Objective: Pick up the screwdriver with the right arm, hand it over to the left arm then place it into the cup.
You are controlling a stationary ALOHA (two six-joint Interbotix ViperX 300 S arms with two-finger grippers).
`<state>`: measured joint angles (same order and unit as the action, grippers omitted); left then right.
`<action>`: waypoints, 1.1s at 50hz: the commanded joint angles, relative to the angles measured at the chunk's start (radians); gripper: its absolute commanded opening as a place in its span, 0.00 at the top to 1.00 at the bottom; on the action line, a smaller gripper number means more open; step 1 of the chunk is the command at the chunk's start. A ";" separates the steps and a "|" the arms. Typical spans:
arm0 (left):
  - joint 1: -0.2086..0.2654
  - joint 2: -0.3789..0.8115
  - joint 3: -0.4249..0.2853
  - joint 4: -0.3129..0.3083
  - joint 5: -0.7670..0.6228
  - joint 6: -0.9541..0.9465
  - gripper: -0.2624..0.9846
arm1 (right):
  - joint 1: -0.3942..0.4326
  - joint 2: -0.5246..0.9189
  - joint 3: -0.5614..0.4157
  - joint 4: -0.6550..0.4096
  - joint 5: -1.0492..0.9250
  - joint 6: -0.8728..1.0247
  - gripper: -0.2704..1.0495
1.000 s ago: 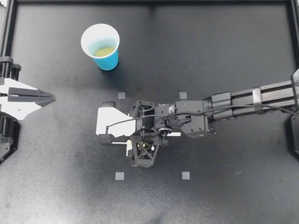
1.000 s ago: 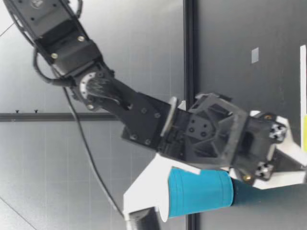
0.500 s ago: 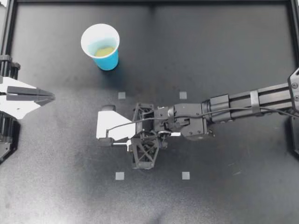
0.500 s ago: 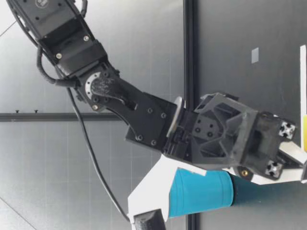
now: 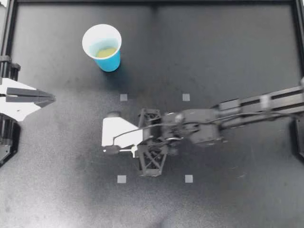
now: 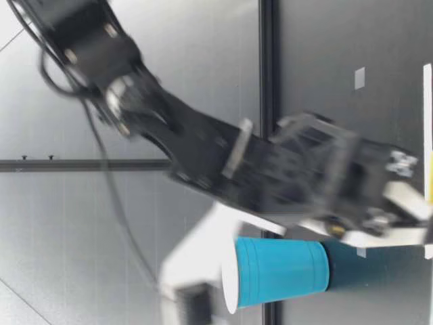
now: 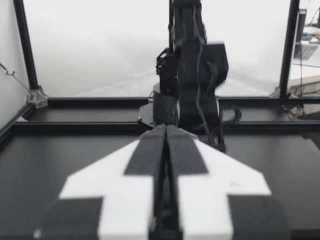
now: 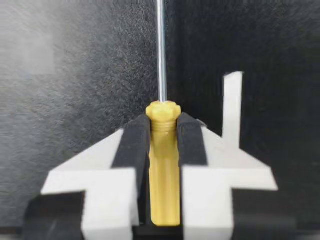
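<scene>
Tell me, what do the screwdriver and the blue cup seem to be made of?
On the screwdriver, the yellow handle looks like matt plastic, with moulded ridges at its end; the thin shaft gleams like bare metal. The cup is blue outside, white inside, with a thin rim: paper or thin plastic, I cannot tell which.

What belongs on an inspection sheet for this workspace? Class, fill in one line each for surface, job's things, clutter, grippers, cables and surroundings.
Surface: black table with small grey square markers.
Job's things: screwdriver, yellow handle, metal shaft pointing ahead of the fingers; blue cup upright, apart from both arms.
Clutter: nothing seen.
Grippers: right gripper shut on the screwdriver's handle near the table's middle; left gripper shut, holding nothing, at the table's left edge.
Cables: black cable running along the right arm.
Surroundings: black frame rail around the table.
</scene>
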<state>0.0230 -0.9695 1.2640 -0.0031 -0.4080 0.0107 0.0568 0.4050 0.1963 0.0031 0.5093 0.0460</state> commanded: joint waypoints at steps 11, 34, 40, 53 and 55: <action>0.002 0.074 0.002 -0.003 -0.071 -0.003 0.49 | -0.026 -0.273 0.270 0.000 -0.474 0.094 0.78; 0.002 0.284 -0.046 -0.003 -0.242 -0.032 0.30 | -0.081 -0.368 0.505 0.031 -1.198 0.103 0.78; 0.002 0.341 -0.067 -0.003 -0.282 -0.052 0.30 | -0.081 -0.345 0.462 0.025 -1.198 0.100 0.78; 0.002 0.440 -0.112 -0.005 -0.364 -0.063 0.30 | -0.081 -0.314 0.400 0.012 -1.198 0.086 0.78; 0.002 0.453 -0.118 -0.006 -0.370 -0.063 0.30 | -0.081 -0.313 0.397 0.012 -1.198 0.086 0.78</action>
<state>0.0230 -0.5323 1.1812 -0.0061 -0.7547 -0.0506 -0.0169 0.1043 0.6228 0.0169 -0.6765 0.1335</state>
